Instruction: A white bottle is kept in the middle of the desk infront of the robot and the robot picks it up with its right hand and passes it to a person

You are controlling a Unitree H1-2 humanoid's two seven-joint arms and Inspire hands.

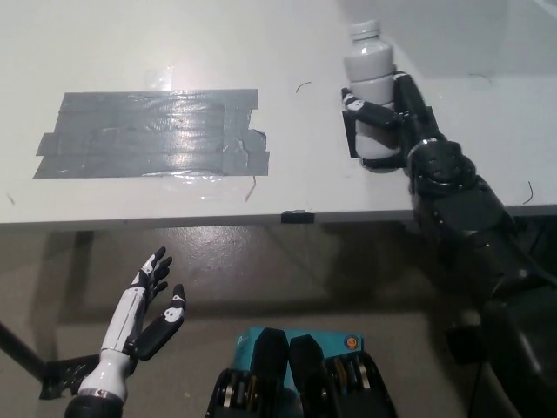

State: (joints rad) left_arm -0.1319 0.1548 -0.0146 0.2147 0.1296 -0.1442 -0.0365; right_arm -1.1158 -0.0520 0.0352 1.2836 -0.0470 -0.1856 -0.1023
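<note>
The right hand [390, 117] is clamped around the white bottle [371, 94], dark fingers [370, 111] wrapped across the bottle's front at mid-height. The bottle stands upright, cap at top, in the upper right part of the desk [130, 52]. Whether its base touches the desk surface or sits slightly clear of it cannot be determined; the hand covers the lower portion. A black patch [352, 131] lies on the desk directly beside and partly beneath the hand; only its left part and a bit of its right edge are visible.

The black right arm [461, 209] enters from the lower right and crosses the near desk edge [174, 218] to reach the bottle. The near edge runs across the frame, with a small dark clip-like item [298, 215] at its middle; its nature is not clear. A grey shadow on the desk is visible just behind the bottle at upper right.

A broad patch of grey tape [152, 132], glossy with glare, occupies the left half of the desk, well apart from the bottle. Bare surface separates the two.

The left hand [144, 318] rests below the desk edge at lower left, over the floor, fingers spread and holding nothing. Its forearm is cut off by the bottom frame edge.
</note>
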